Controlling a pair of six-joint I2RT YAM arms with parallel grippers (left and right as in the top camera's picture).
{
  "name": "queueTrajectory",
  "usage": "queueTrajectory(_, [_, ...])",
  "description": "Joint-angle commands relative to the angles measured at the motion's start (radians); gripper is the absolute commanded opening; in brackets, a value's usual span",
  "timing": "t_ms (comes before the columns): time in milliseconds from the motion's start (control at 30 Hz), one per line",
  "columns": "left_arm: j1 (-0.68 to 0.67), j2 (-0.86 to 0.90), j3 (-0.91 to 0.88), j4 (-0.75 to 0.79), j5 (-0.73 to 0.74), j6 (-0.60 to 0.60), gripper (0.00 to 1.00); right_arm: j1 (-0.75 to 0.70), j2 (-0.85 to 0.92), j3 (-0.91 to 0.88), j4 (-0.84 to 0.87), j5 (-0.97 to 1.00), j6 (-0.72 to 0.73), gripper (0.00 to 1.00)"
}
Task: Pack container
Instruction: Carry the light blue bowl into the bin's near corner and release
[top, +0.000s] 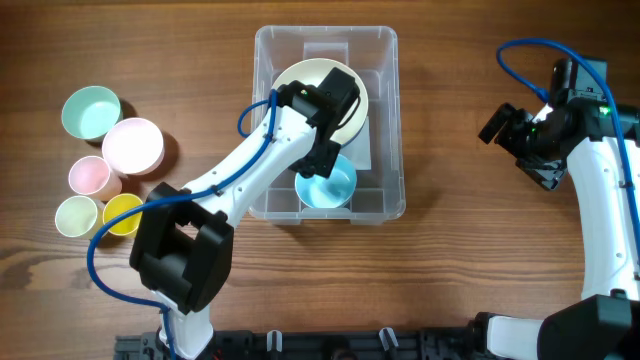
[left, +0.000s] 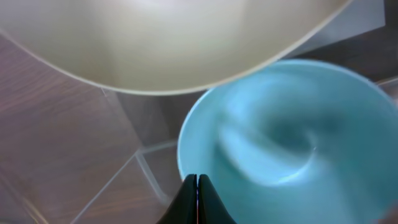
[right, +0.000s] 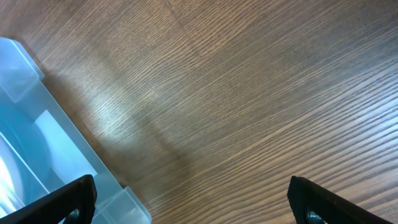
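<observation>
Seat blue bowl (left: 292, 137) flat in container (top: 396, 110), mid-table, next to cream bowl (top: 295, 80); note left gripper (left: 198, 186) closed at blue bowl's rim, grip unconfirmed; hold right gripper (right: 189, 202), wide open and empty, aside.

The left arm (top: 250, 165) stretches diagonally forward and to the right from its base, wrist bent downward. The left gripper (left: 198, 186) has its fingers pressed together, only a thin seam between them. The right arm (top: 600, 200) rises along its own side, and the right gripper (right: 193, 183) points inward with its fingers spread wide.
</observation>
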Motion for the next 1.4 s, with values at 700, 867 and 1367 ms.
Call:
queueTrajectory(700, [0.095, 0.024, -0.017, -0.041, 0.001, -0.139, 0.04, 0.002, 0.002, -0.006, -0.003, -0.013, -0.014, 1.00])
queueTrajectory(867, [0.077, 0.027, -0.107, 0.012, 0.055, -0.154, 0.04, 0.002, 0.002, -0.006, -0.003, -0.013, -0.014, 1.00])
queueTrajectory(1367, [-0.020, 0.011, -0.093, 0.139, 0.108, -0.078, 0.04, 0.002, 0.002, -0.006, -0.003, -0.013, -0.014, 1.00])
